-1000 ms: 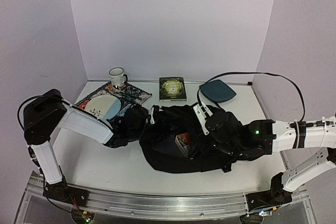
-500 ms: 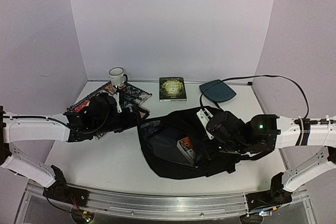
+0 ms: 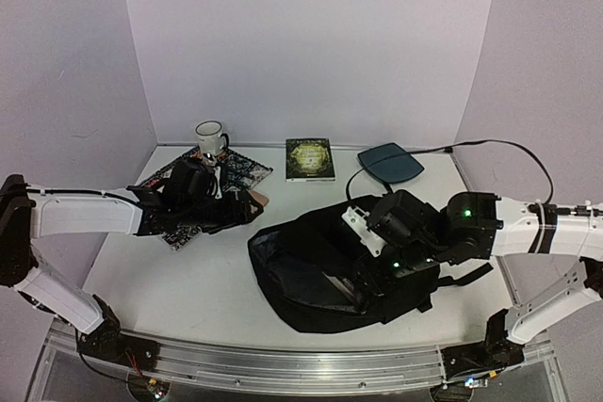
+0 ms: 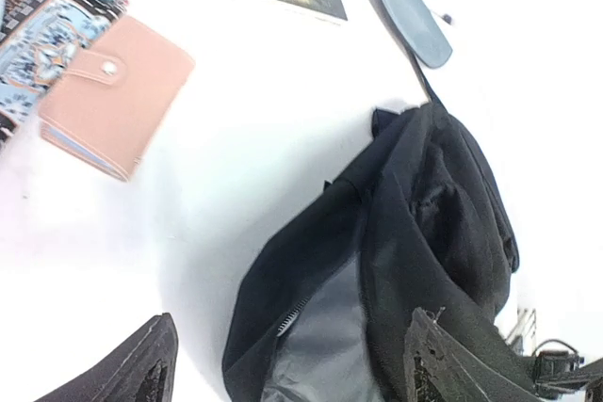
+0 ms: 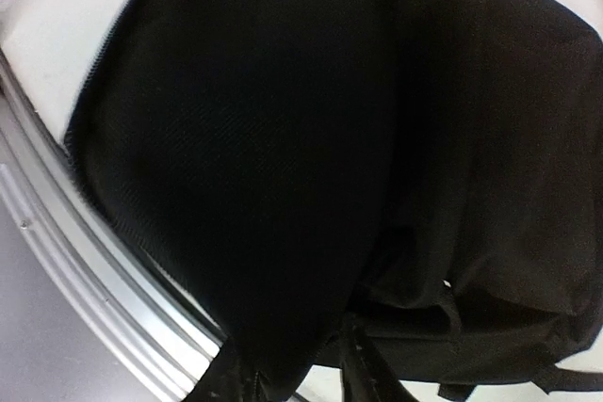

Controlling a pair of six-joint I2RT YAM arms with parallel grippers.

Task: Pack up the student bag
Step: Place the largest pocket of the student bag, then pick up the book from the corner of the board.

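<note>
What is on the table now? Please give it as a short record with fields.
backpack: black, floppy, lying centre right, main opening unzipped, grey lining showing
left gripper: open, holding nothing
right gripper: low over the backpack; whether it is open or shut cannot be told
wallet: pink, snap closed, at the edge of the patterned mat
back row: white mug, book, dark-teal pad

mug point(image 3: 209, 136) standing at patterned mat's point(image 3: 243, 169) far edge | book point(image 3: 309, 158) lying near teal pad point(image 3: 390, 163) | pink wallet point(image 4: 113, 96) lying on white surface point(image 3: 188, 280)
</note>
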